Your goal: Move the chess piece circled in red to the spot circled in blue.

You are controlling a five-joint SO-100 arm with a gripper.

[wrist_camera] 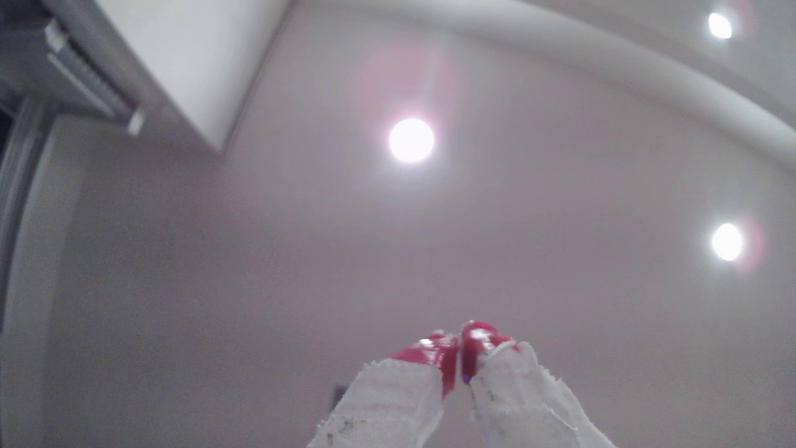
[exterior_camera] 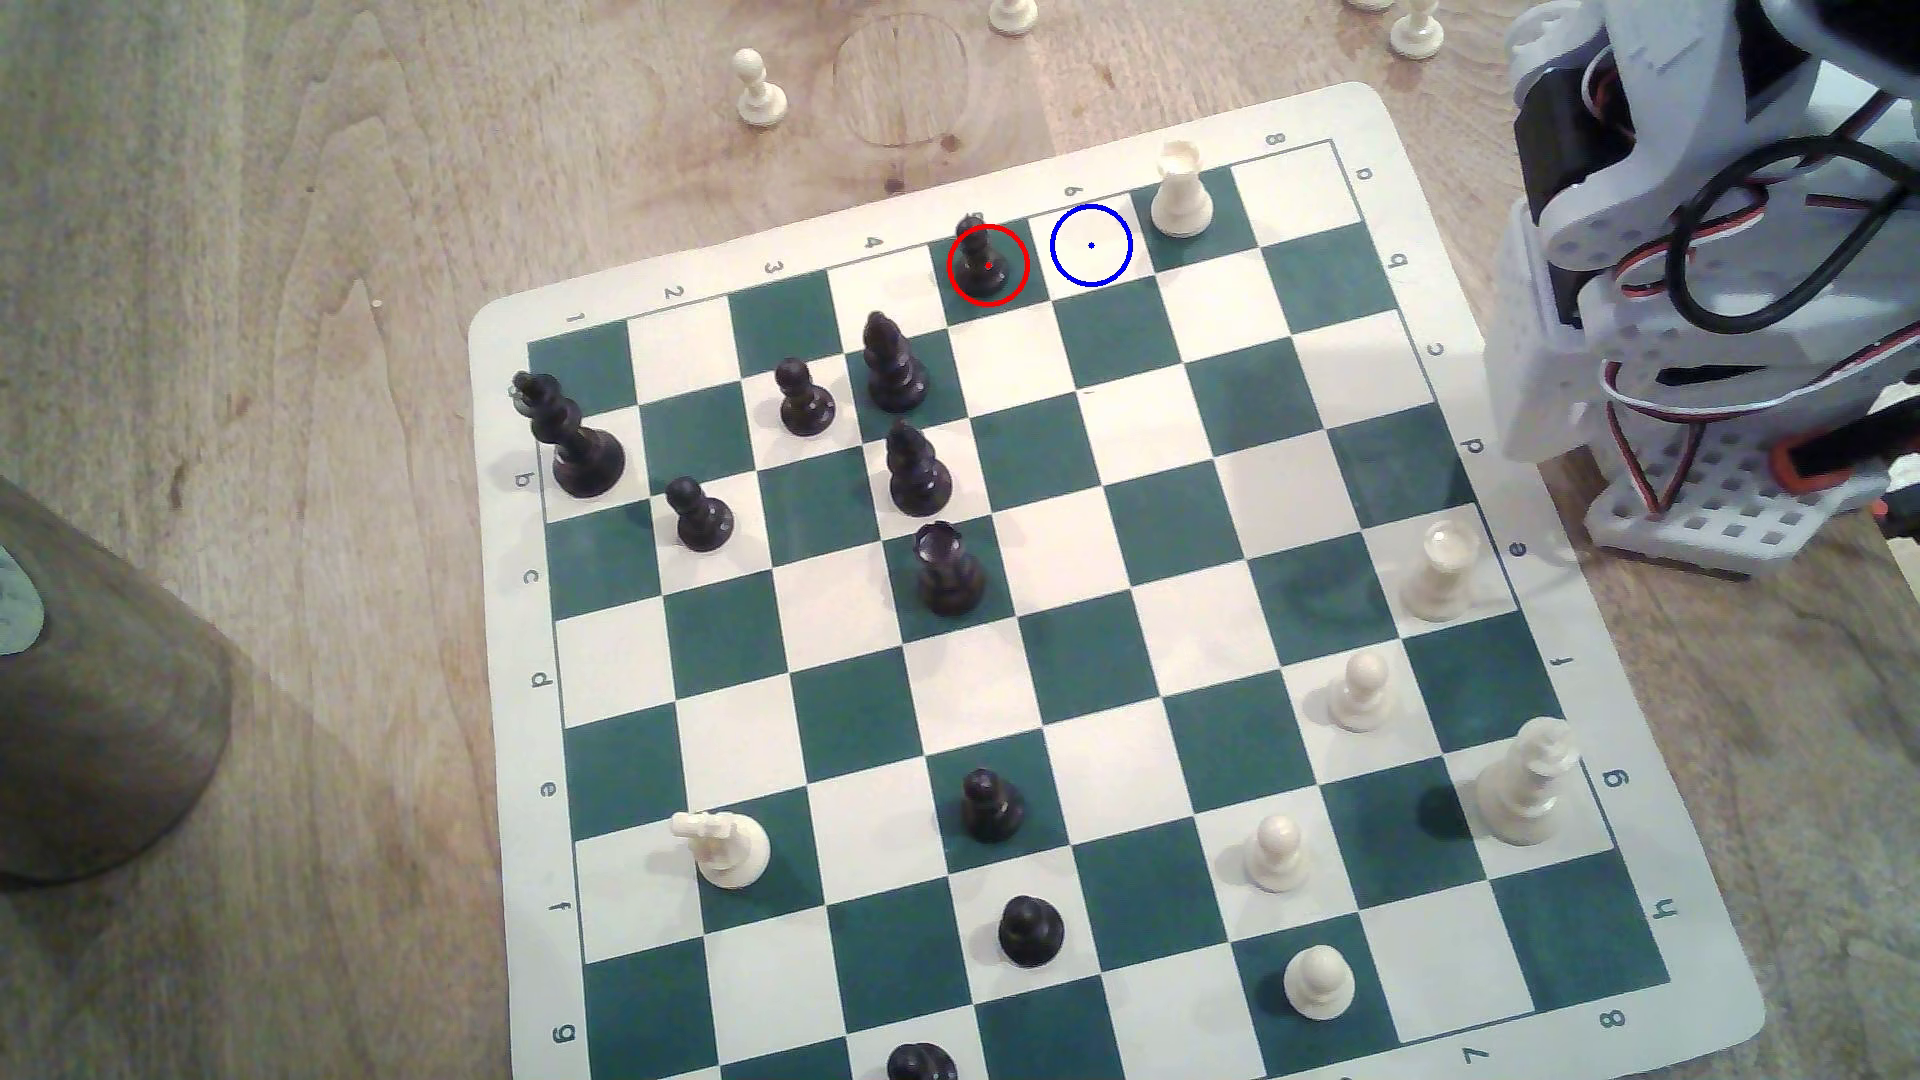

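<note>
The gripper [wrist_camera: 460,344] points at the ceiling, red tips pressed together on nothing (well away from the board); the chess piece [exterior_camera: 983,260] stands untouched beside the spot [exterior_camera: 1091,245].

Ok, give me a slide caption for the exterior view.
Black knight ringed red on the board's far edge, blue-ringed target square beside it, arm parked off-board.

The black knight [exterior_camera: 985,260] stands at the board's far edge with bare desk [exterior_camera: 623,208] behind it. The blue-ringed square [exterior_camera: 1091,245] just beside it is unoccupied. A white rook [exterior_camera: 1181,191] stands on the next square toward the exterior view's right. A black bishop [exterior_camera: 891,363] stands near, diagonally toward the exterior view's left.
</note>
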